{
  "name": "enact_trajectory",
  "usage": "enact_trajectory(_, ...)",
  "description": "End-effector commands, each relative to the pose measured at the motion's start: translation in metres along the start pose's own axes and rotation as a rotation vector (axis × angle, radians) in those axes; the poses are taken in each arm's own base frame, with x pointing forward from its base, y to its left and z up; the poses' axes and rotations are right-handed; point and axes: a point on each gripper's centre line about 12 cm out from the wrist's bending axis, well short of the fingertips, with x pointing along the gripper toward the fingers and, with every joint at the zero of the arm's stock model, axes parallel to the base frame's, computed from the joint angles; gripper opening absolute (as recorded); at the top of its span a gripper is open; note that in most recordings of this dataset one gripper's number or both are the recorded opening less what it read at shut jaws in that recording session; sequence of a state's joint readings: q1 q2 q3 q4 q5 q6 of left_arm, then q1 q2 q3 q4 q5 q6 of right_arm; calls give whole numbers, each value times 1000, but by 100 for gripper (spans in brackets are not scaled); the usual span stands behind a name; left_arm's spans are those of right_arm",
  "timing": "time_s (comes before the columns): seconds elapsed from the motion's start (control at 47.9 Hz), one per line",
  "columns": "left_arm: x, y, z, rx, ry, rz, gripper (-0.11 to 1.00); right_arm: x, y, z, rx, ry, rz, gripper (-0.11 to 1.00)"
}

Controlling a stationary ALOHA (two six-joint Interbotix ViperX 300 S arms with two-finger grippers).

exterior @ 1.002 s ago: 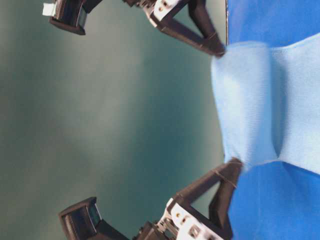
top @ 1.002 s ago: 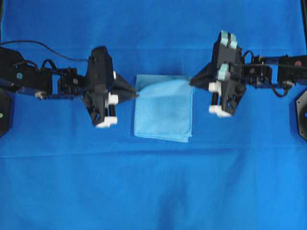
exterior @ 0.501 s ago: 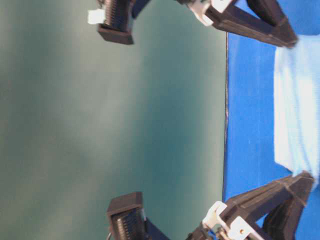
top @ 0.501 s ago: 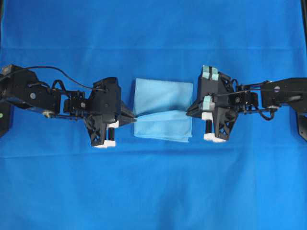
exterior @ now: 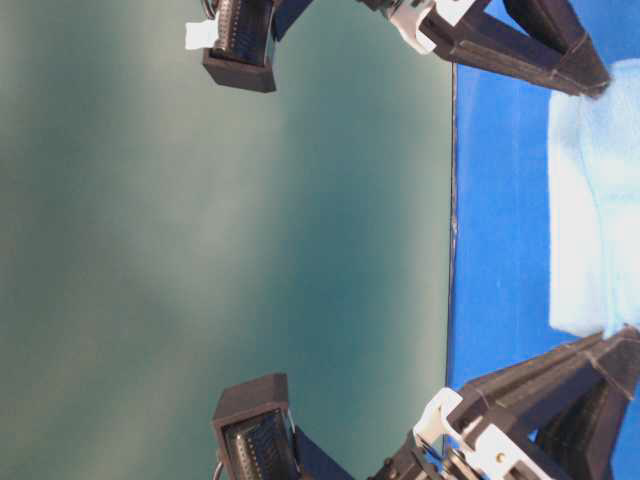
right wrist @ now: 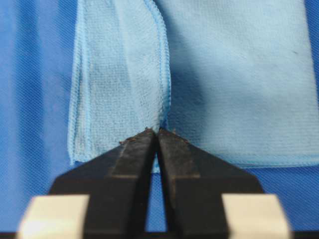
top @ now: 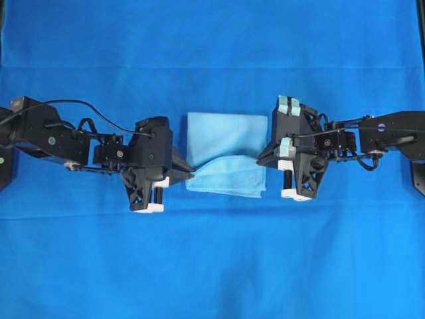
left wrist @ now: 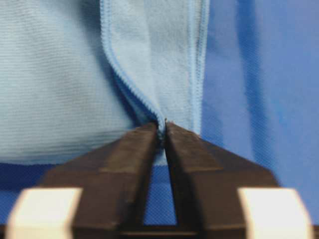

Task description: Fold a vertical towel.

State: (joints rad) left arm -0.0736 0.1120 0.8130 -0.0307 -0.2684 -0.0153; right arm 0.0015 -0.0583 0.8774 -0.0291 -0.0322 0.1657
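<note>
Robot lab: blue-covered table, plain green backdrop.

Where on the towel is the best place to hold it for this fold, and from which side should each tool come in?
By the two corners of its loose edge, one tool from each side. The towel lies flat and limp; its stitched edge pinches easily. The left tool and right tool are each shut on such a corner, coming in low from opposite sides.

Royal-blue table covering, slightly creased.
</note>
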Motion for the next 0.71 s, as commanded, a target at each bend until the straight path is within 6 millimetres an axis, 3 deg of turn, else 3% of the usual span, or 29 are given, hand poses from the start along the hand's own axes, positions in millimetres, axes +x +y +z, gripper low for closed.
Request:
enact_trajectory(0.0,-1,-6,13,10,-42,-14,24,-2,8,11,-7,-36,19,25)
enact_trajectory(0.084,-2,-13,15,19,-48,-28,39,-3,15,9,-20,-28,33,51)
enact_trajectory(0.146,-3,-17,16,24,-51,-38,48,-4,21,8,-33,-26,46,63)
enact_trajectory(0.251,-7,-31,19,46,-60,-68,57,-8,31,8,-53,-29,67,57)
enact_trajectory(0.418,-24,-44,33,67,-94,-99,56,-28,44,20,-74,-71,101,53)
enact_trajectory(0.689,-81,-42,70,75,-171,-105,56,-87,47,53,-74,-243,132,53)
